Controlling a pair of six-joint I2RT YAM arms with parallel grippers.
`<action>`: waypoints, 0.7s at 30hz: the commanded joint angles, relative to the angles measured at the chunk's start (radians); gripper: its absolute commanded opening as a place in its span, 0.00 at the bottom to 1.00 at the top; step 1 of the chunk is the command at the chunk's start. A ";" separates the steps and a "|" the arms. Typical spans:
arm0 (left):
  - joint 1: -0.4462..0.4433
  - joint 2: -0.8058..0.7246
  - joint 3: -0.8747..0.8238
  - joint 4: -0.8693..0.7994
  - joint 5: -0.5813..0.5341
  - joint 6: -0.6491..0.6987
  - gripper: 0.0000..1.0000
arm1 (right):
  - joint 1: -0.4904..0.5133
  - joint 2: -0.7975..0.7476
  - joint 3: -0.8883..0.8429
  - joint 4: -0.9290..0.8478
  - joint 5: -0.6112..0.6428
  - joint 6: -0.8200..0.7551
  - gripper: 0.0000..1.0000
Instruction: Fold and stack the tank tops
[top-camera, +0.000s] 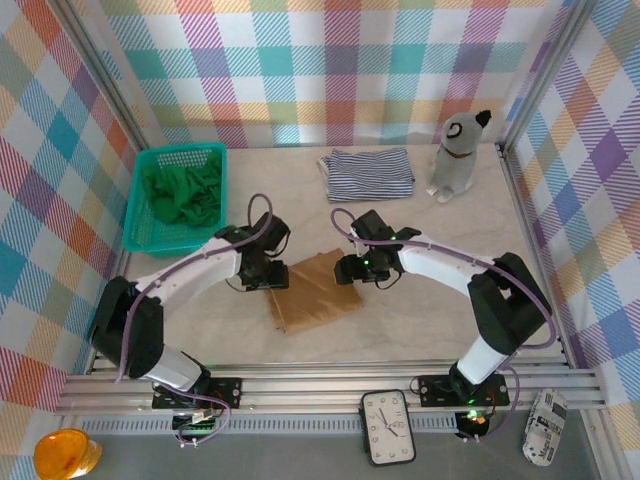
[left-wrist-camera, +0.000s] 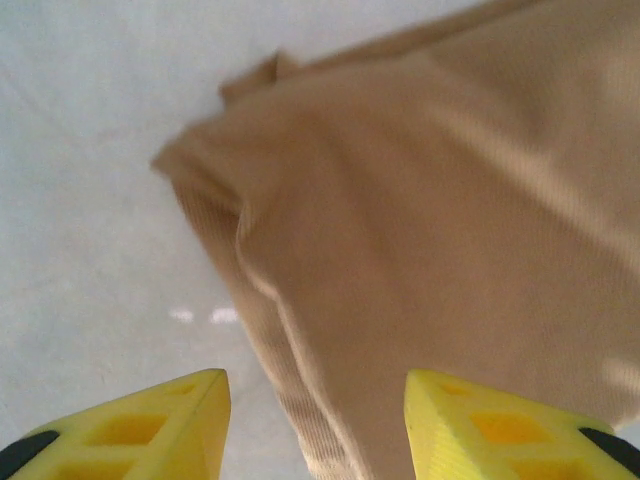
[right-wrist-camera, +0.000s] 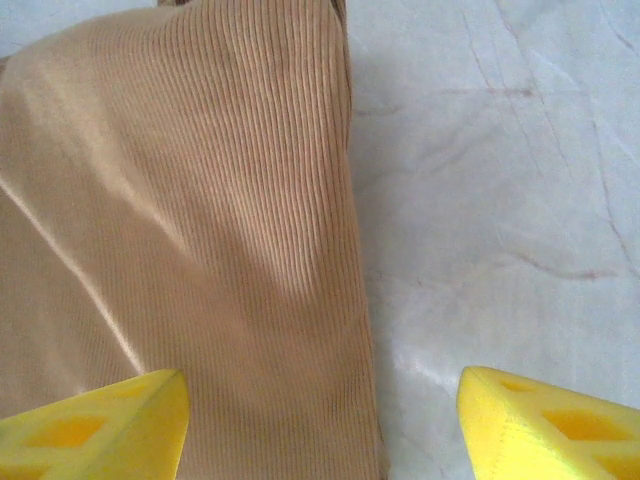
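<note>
Mid-table, betw. the arms, tan tank top (top-camera: 313, 292) lies folded flat: left gripper (top-camera: 262, 277) over its left edge, right gripper (top-camera: 362, 268) over its right, equally near. Both jaws apart, gripping nothing (cloth just beneath). Striped top (top-camera: 367, 173) sits folded at far side; green top (top-camera: 182, 190) in basket (top-camera: 178, 153).

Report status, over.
Left gripper, right gripper open over tan top, folded flat. Striped top folded at back. Green top bunched in basket. Nothing in the way.
</note>
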 joint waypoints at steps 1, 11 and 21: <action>0.001 -0.055 -0.105 0.103 0.088 -0.107 0.50 | 0.000 0.073 0.058 0.044 -0.006 -0.057 0.72; 0.004 -0.014 -0.254 0.311 0.131 -0.141 0.51 | 0.000 0.188 0.082 0.097 -0.111 -0.047 0.72; 0.004 -0.013 -0.298 0.524 0.205 -0.196 0.23 | 0.008 0.212 0.036 0.115 -0.183 -0.030 0.64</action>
